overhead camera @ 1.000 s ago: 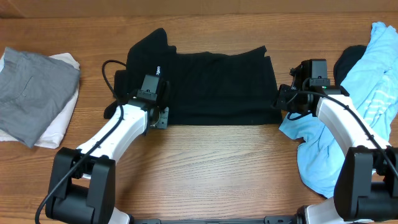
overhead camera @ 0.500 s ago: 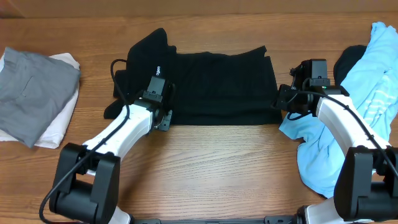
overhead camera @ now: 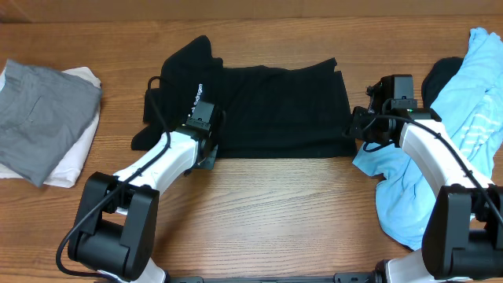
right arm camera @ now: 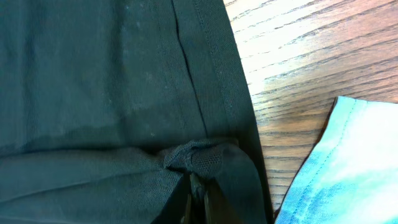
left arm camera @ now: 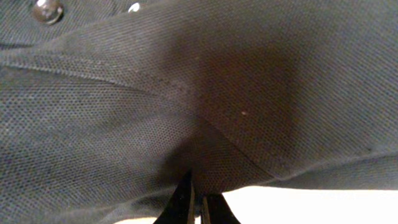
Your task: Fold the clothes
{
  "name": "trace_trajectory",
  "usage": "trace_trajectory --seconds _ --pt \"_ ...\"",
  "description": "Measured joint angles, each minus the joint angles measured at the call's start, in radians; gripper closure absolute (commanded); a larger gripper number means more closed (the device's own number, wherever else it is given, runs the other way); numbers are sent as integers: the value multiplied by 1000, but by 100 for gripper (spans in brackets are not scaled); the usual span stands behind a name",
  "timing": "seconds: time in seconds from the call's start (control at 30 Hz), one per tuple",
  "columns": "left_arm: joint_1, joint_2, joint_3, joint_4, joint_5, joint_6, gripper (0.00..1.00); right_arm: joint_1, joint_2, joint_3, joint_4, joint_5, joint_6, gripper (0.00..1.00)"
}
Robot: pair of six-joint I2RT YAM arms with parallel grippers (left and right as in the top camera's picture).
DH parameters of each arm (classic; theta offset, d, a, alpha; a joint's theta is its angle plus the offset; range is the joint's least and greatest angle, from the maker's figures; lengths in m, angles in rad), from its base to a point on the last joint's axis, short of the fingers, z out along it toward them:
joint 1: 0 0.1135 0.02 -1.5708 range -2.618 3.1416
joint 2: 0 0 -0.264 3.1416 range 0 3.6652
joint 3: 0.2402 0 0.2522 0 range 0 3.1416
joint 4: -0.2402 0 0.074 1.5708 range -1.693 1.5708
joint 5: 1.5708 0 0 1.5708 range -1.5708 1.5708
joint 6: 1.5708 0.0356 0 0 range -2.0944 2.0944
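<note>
The black shirt (overhead camera: 271,110) with small white lettering lies spread across the middle of the wooden table, folded into a wide band. My left gripper (overhead camera: 206,151) is shut on its near-left edge; the left wrist view shows the fabric (left arm camera: 186,106) pinched between the fingertips (left arm camera: 200,205). My right gripper (overhead camera: 357,130) is shut on the shirt's right edge, with a bunched fold of black cloth (right arm camera: 205,155) held at the fingertips (right arm camera: 198,198). The light blue striped shirt (overhead camera: 452,134) lies crumpled at the right, under and beside the right arm.
A folded grey garment (overhead camera: 39,118) on a white one (overhead camera: 75,161) sits at the far left. Another dark garment (overhead camera: 442,75) shows under the blue shirt at the right. Bare wood (overhead camera: 275,212) lies in front of the black shirt.
My left gripper has moved slightly down and closed on the shirt's near-left edge. The right arm has not moved.
</note>
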Motion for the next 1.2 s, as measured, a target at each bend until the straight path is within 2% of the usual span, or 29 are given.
trace_trajectory --seconds 0.2,0.33,0.47,0.63,0.8,0.83,0.87,0.93,1.03,1.1,1.2 --pt "0 0 60 -76 -48 0 96 0 0 0 1 0 -1 96" --pt "0 0 142 -85 -91 0 92 0 0 0 31 0 0 96" --pt "0 0 180 2 -109 -4 90 0 0 0 51 0 -1 96" --pt "0 0 182 83 -113 -24 83 0 0 0 79 0 0 93" --pt "0 24 183 154 -116 -34 84 0 6 0 144 0 -2 91" --pt "0 32 183 161 -116 -34 83 0 6 0 155 0 -2 85" --pt "0 39 183 166 -116 -34 82 0 8 0 167 0 0 69" --pt "3 61 183 176 -116 -37 78 0 13 0 193 1 -2 62" --pt "16 70 183 180 -140 -77 59 0 15 0 199 3 -9 37" --pt "31 70 183 187 -170 -108 48 0 15 2 173 4 -7 36" --pt "55 70 185 194 -211 -138 44 0 15 3 118 16 -3 36"
